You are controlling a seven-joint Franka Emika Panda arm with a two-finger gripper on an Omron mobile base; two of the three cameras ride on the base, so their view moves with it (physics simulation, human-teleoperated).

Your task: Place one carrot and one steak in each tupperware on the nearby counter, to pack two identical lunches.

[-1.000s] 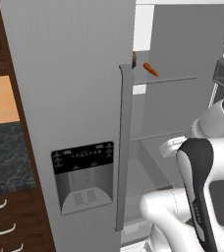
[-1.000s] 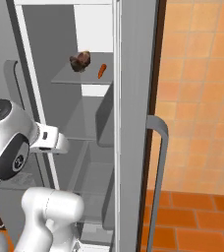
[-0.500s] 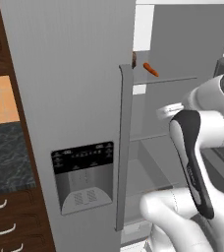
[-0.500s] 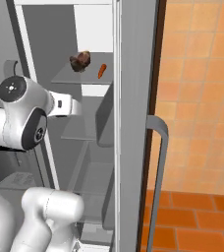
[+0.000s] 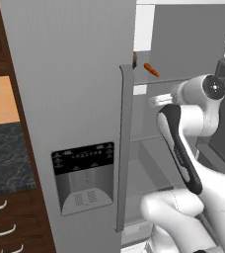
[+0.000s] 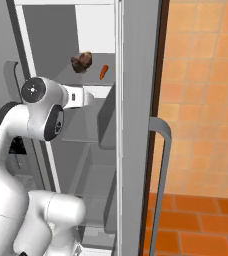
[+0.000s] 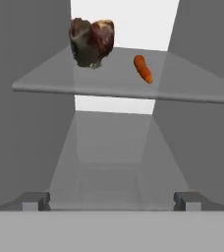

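Open refrigerator, arm reaching into the compartment. A brown marbled steak [image 7: 91, 41] and a carrot [image 7: 143, 68] lie on a glass shelf [image 7: 124, 91], the carrot just beside the steak at its 4 o'clock in the hand view; both also show from the right base camera (steak [image 6: 81, 61], carrot [image 6: 103, 72]). The gripper [image 7: 111, 201] is aimed into the fridge below the shelf's front edge, with the two items toward 12 o'clock. Its fingertips [image 7: 35, 201] stand wide apart and hold nothing. The counter [image 5: 6, 155] appears at 9 o'clock in the left base view; the tupperware cannot be located.

Risks, as judgement: the hand sits under the shelf level, so a straight advance would probably carry it beneath the glass or strike the shelf edge; it seems to need lifting first. The carrot is slim and rounded, and may roll away or slip from a closing grip. Steak and carrot lie close together, so a wide approach could nudge the steak. The fridge door [image 5: 75, 99] and its handle [image 5: 123, 148] leave a narrow opening for the elbow.

Change against half a second earlier: the wrist has risen and extended further into the compartment, toward the shelf; steak and carrot are unmoved.
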